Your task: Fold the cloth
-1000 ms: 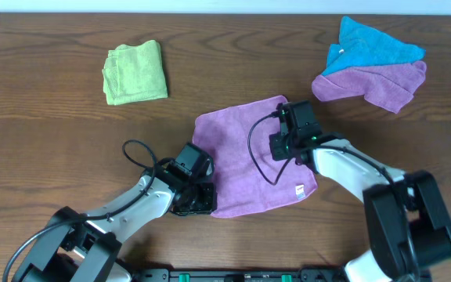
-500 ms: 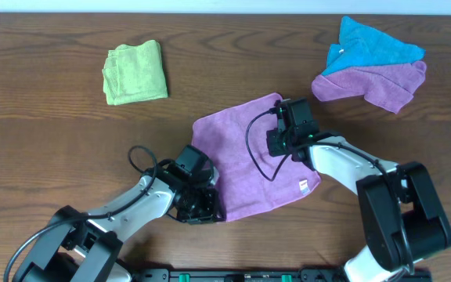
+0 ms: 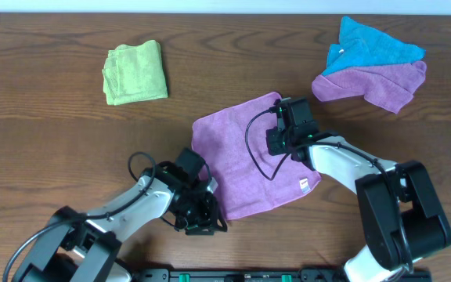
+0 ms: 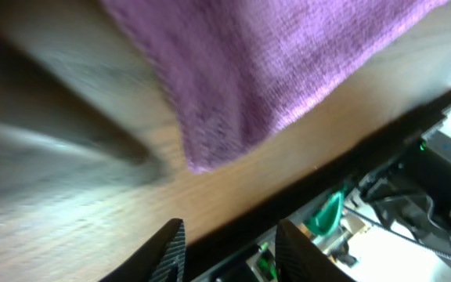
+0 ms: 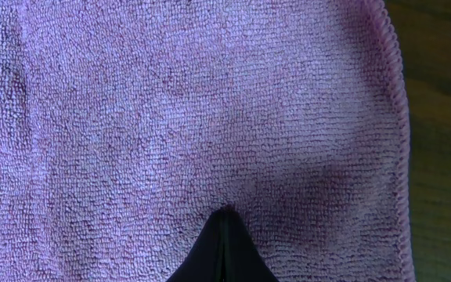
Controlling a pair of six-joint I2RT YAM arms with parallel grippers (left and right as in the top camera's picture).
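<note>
While the cloth (image 3: 241, 160) lies spread out flat and skewed at the middle of the table (image 3: 53, 149), both arms are at it from the near side. The white label (image 3: 304, 186) is by its near right corner. The left pincer (image 4: 229, 233) is at the cloth's near left corner: fingers spread, nothing between them, and the corner lies on the wood just beyond the tips, not gripped. The left wrist view is motion-blurred, so I can't tell if a finger touches the cloth. The right pincer (image 5: 225, 227) is over the right part of the cloth, fingers pressed together into one point with the tip down on the pile near the hemmed right edge. No fold of fabric is seen pinched. A light green cloth (image 3: 135, 72) sits folded far left, well apart. A blue cloth (image 3: 374, 45) lies partly over a lavender cloth (image 3: 378, 86) at far right, near the magenta one's far corner but not touching it.
</note>
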